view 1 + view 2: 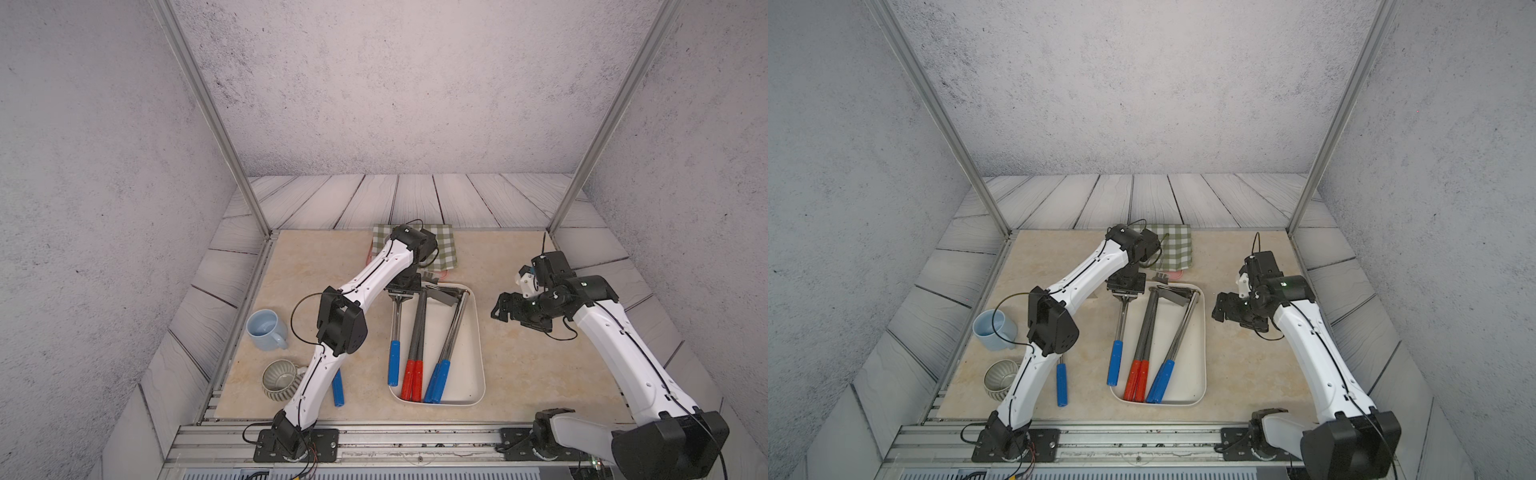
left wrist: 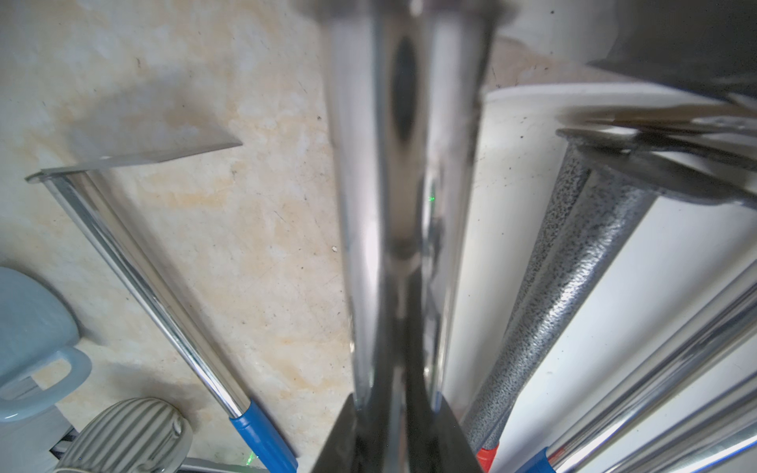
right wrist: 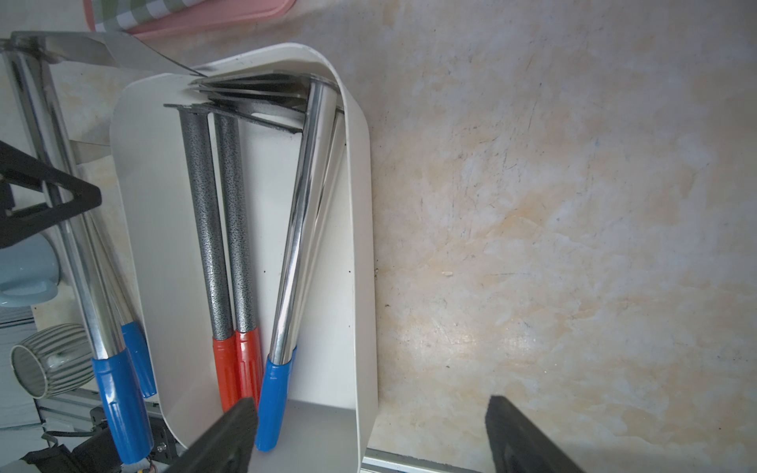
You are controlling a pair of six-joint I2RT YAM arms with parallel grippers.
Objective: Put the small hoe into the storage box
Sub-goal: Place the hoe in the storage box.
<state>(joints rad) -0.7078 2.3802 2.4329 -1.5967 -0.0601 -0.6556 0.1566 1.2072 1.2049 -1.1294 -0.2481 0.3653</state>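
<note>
Grip first: your left gripper [image 1: 401, 292] has its fingers [image 2: 336, 446] clamped on the chrome shaft of the small hoe [image 1: 393, 361], close to the blade end, and the blue handle trails from those fingers back toward the arm's base. The storage box [image 1: 478, 332] sits just below those fingers, on the side facing your right arm. The hoe runs above the box's near wall, not down in the box. The hoe is clear of the table. On the other side of the left fingers a second chrome hoe [image 2: 164, 311] lies flat on the table. A blue mug [image 1: 266, 328] and a ribbed cup [image 1: 278, 380] stand beyond it. Your right gripper [image 3: 370, 405] hangs with its fingers [image 3: 229, 434] spread wide and nothing between them. Both fingers are over bare table. Beside those fingers the box holds two red-handled hoes [image 3: 237, 368] and two blue-handled hoes [image 3: 272, 393]. Past the box's far end are a pink tray [image 3: 213, 20] and a checked cloth [image 1: 444, 245].
</note>
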